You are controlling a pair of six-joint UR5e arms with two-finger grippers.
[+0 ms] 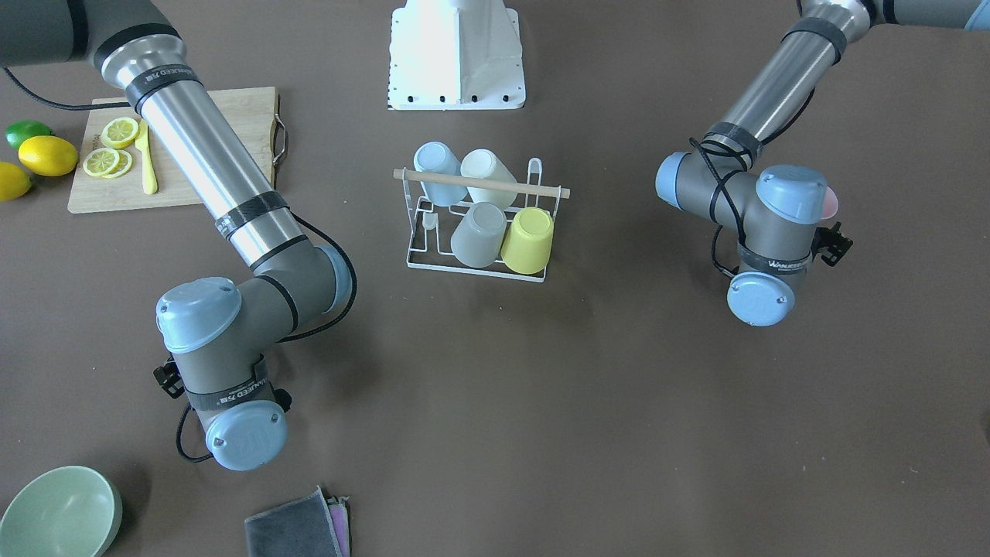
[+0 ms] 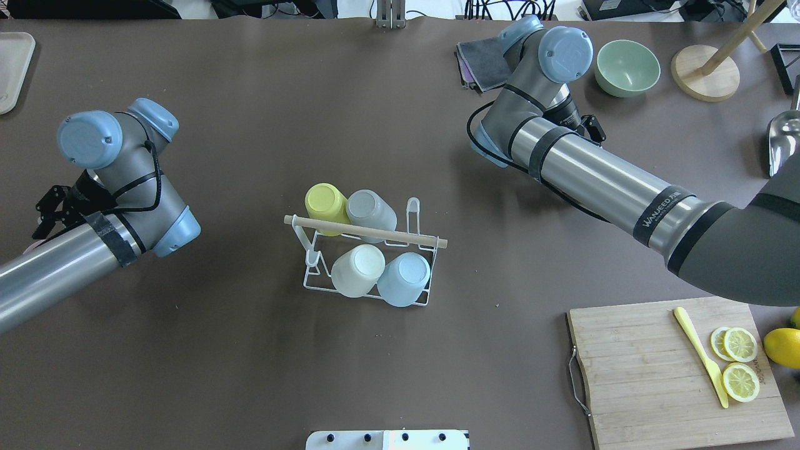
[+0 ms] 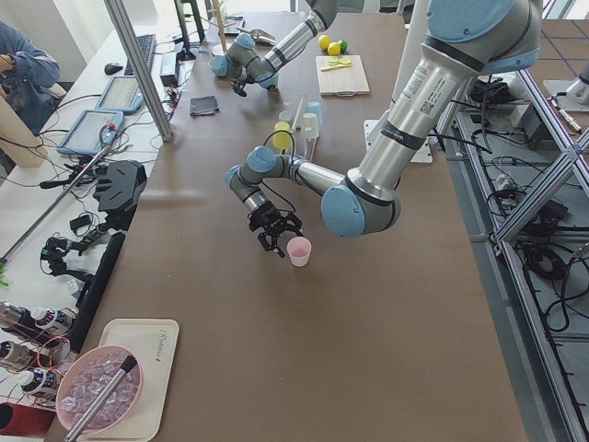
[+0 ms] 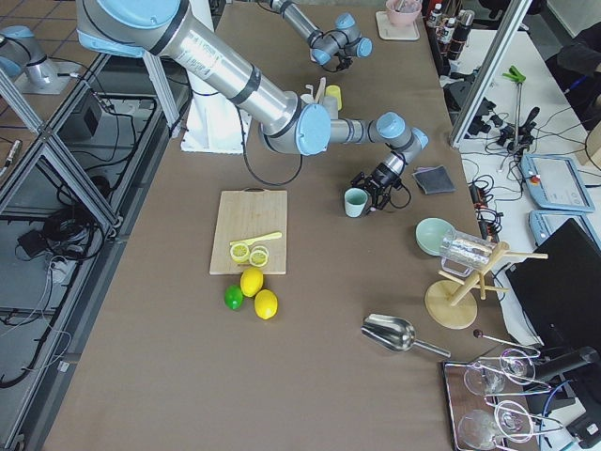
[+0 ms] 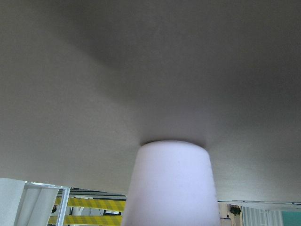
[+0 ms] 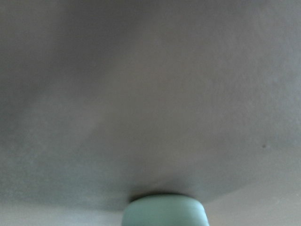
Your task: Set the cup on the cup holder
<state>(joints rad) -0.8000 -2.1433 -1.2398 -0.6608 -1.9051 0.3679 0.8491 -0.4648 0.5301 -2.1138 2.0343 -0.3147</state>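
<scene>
Grip state cannot be told: left tool (image 3: 279,245) at pink plastic cup (image 3: 299,250), right tool (image 4: 373,199) at green plastic cup (image 4: 356,202). Invert squarely over a free prong (image 2: 310,253) of white wire cup holder (image 2: 375,233).

Brown table (image 2: 187,375) with cup holder (image 2: 365,232), cutting board (image 2: 650,375), bowl (image 2: 627,67), cloths (image 2: 484,62), lemons (image 2: 784,347)

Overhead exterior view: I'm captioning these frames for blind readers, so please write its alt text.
A white wire cup holder at the table's centre holds a yellow cup, a grey cup, a cream cup and a pale blue cup, all upturned. The left arm and right arm flank it; a cutting board with lemon slices lies at lower right.
</scene>
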